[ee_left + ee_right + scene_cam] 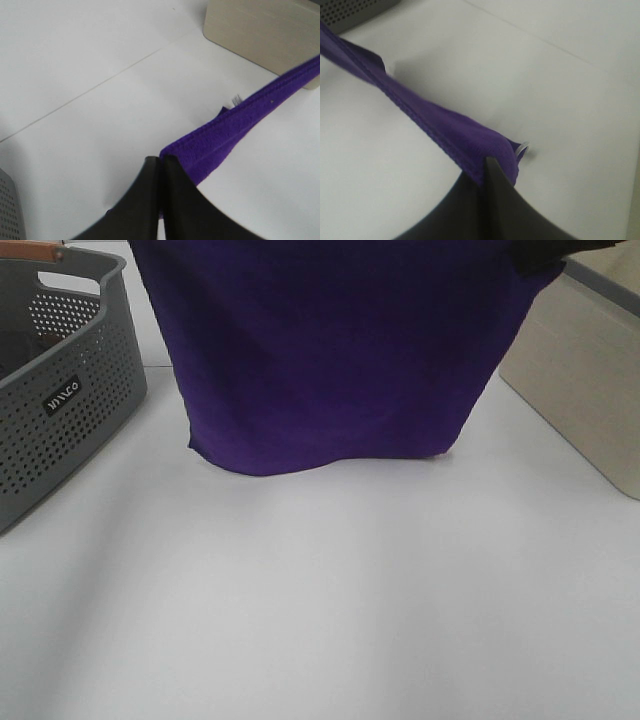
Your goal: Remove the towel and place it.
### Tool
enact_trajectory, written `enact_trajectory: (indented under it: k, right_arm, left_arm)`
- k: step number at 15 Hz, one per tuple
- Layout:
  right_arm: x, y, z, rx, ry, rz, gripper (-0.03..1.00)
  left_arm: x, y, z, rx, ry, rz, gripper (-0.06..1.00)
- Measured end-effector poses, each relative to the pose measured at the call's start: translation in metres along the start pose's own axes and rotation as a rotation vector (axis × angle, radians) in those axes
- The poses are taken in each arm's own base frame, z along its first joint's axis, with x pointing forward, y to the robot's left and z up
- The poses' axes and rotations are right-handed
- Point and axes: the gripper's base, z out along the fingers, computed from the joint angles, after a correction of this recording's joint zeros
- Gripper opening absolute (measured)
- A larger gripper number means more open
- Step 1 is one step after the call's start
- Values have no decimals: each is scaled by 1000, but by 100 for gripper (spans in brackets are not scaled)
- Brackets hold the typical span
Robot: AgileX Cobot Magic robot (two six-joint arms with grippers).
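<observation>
The deep purple towel (pixel 325 350) hangs spread out like a curtain in the middle of the exterior high view. Its lower hem sits close to the white table (pixel 320 600). My left gripper (pixel 160 164) is shut on one top corner, and the towel's edge (pixel 250 115) stretches taut away from it. My right gripper (pixel 487 167) is shut on the other top corner of the towel (pixel 420 110), beside a small white tag (pixel 522 148). In the exterior high view the left gripper is above the frame. Only a dark bit of the right arm (pixel 548 252) shows there.
A grey perforated basket (pixel 60 390) stands at the left edge of the table, close to the towel's left side. A beige box (pixel 585 380) stands at the right, behind the towel's right edge. The same beige box (pixel 265 30) shows in the left wrist view.
</observation>
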Motion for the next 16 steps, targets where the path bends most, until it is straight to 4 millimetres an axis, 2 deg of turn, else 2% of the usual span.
enact_trajectory:
  k: [2, 4, 7, 9, 11, 13, 14, 16]
  right_arm:
    - [3, 2, -1, -23, 34, -4, 0]
    - [-1, 1, -3, -4, 1, -4, 0]
    - [-13, -7, 0, 72, -126, 10, 0]
    - [-21, -18, 14, 107, -173, 22, 0]
    - [-43, -33, 30, 148, -232, 15, 0]
    - [-72, -50, 47, 171, -280, -9, 0]
    - [-103, -73, 54, 208, -329, -44, 0]
    - [-113, -85, 51, 215, -334, -58, 0]
  left_arm:
    - [4, -8, -19, -35, -59, 12, 0]
    - [4, -8, -22, -49, -74, 18, 0]
    - [7, 7, 3, -95, -77, -7, 0]
    - [4, 24, 21, -120, -83, -32, 0]
    - [-10, 53, 36, -140, -120, -73, 0]
    - [-29, 82, 54, -159, -159, -35, 0]
    - [-49, 101, 69, -155, -190, 16, 0]
    - [-61, 106, 75, -131, -203, 38, 0]
